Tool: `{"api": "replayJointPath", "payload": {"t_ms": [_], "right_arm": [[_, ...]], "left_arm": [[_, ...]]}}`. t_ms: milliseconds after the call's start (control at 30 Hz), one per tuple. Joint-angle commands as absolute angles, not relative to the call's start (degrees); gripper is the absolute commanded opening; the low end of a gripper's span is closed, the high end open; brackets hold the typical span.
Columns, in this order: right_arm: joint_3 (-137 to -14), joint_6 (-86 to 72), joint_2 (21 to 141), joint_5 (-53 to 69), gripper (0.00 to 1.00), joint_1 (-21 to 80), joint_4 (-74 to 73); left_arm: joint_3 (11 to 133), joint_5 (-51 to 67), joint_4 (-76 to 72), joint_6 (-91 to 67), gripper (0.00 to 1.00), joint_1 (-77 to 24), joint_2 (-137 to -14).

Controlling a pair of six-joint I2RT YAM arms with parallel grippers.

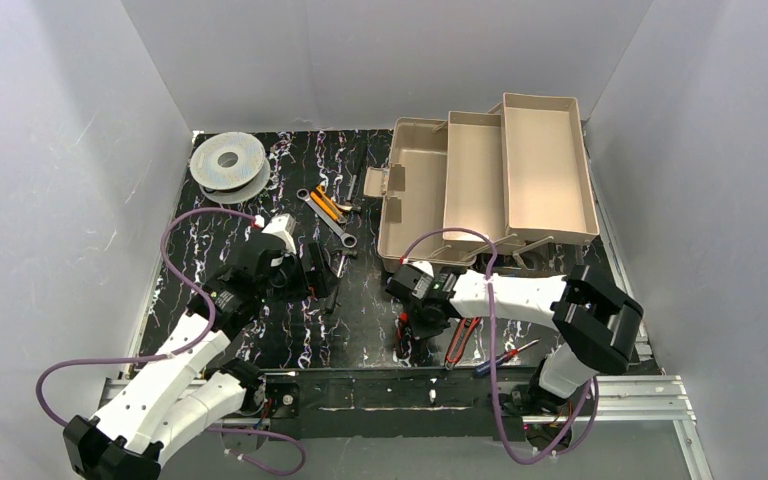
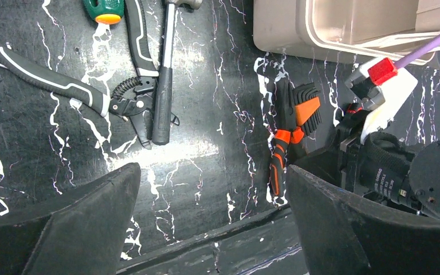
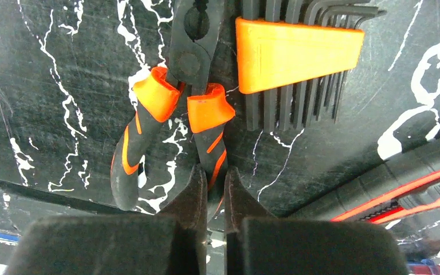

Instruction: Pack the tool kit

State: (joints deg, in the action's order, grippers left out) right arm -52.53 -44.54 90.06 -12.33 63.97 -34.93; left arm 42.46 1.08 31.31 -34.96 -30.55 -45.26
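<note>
The tool kit [image 1: 490, 180] stands open at the far right of the black marbled table [image 1: 360, 335]. It is one beige box with three sections fanned out in steps. The purple cable [image 1: 460, 235] of the right arm loops across its near edge.

Just in front of the kit, the right gripper [image 3: 216, 192] points down at the table. Its jaws are pressed nearly together on one handle of a single pair of orange-and-black pliers [image 3: 157, 94]. The handle runs into the narrow gap between the fingertips, so it appears pinched, though the contact itself is hidden by the fingers. The other handle lies free to the side.

Close against the pliers lies one hex key set [image 3: 298, 51], a row of black keys in an orange holder, too crowded to count. Near it is one red-and-black handle [image 3: 401, 189], and one screwdriver [image 1: 508, 355] lies by the near edge.

The left gripper [image 2: 212, 226] hovers left of centre with its jaws spread wide and nothing between them. Three tools lie beyond it:
- black spring pliers [image 2: 63, 86]
- a black-gripped silver tool [image 2: 161, 109] touching the spring pliers
- a green handle [image 2: 104, 8]

Toward the back lie a wrench [image 1: 325, 215] and one wire spool [image 1: 228, 162] in the far left corner.
</note>
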Motion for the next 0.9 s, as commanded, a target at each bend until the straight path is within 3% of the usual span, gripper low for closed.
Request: {"api": "replayJointPath", "payload": {"t_ms": [0, 300, 633, 867], "right_arm": [[-57.69, -40.72, 81.42, -20.27, 0.01, 66.27, -38.99], [-70.41, -31.59, 77.94, -26.38, 0.01, 64.11, -44.9], [-88.59, -20.17, 79.77, -16.33, 0.01, 45.6, -46.37], [-94.77, -15.79, 83.82, -17.75, 0.01, 34.94, -51.33]], "left_arm": [[42.03, 0.83, 31.09, -34.39, 0.98, -30.38, -44.88], [41.51, 0.79, 29.98, -34.12, 0.98, -30.37, -46.91], [40.61, -1.27, 28.73, -33.33, 0.98, -30.41, -49.14], [37.54, -2.12, 24.63, -33.56, 0.98, -30.41, -51.7]]}}
